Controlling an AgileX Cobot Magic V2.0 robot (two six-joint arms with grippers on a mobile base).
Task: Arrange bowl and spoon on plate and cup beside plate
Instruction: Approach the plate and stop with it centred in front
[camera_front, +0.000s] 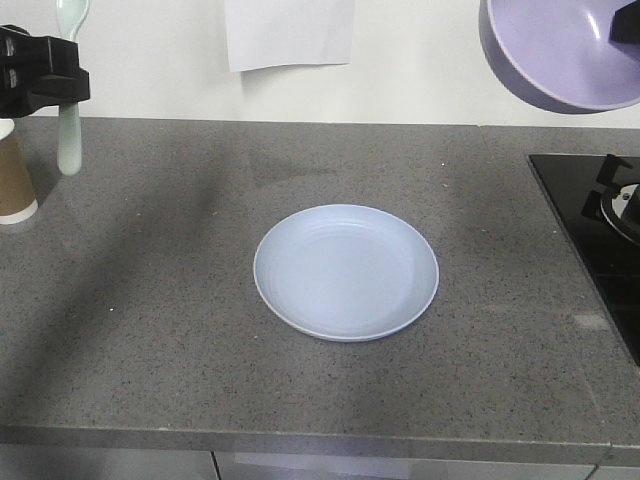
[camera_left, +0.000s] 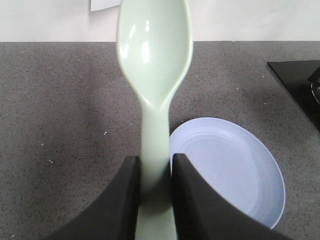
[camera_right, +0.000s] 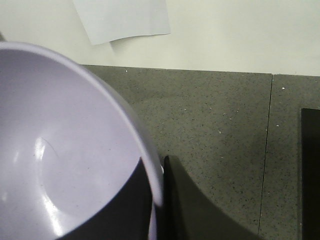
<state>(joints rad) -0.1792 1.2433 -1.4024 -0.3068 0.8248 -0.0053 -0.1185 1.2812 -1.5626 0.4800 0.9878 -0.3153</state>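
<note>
Grey speckled stone forms the desk (camera_front: 150, 320), with a white wall (camera_front: 420, 60) behind it. Near the desk's middle lies the plate (camera_front: 346, 272), bare, with nothing on it. The bowl (camera_front: 565, 50) hangs tilted in the air above the desk's back right corner, well apart from the plate. The right gripper (camera_right: 159, 200) has its jaws closed on the bowl's rim, one inside and one outside. The left gripper (camera_left: 153, 167) has its jaws closed tight on the handle of the spoon (camera_left: 155, 45). It holds the spoon upright above the back left corner, scoop end up. The cup (camera_front: 12, 175) stands at the desk's left edge, to the left of the spoon's handle and well apart from the plate.

Both pieces look lifted and none is placed, so the carry to the plate seems to be the step in hand. The bowl probably goes first. It must be brought over the plate's middle, levelled, lowered flat and released. The spoon follows, and the cup must wait for a free gripper.

A black hob (camera_front: 600, 230) lies along the right edge, clear of the plate. A paper sheet (camera_front: 290, 30) hangs on the wall. Nothing lies between either gripper and the plate. Lowering the spoon straight down could knock the cup.
</note>
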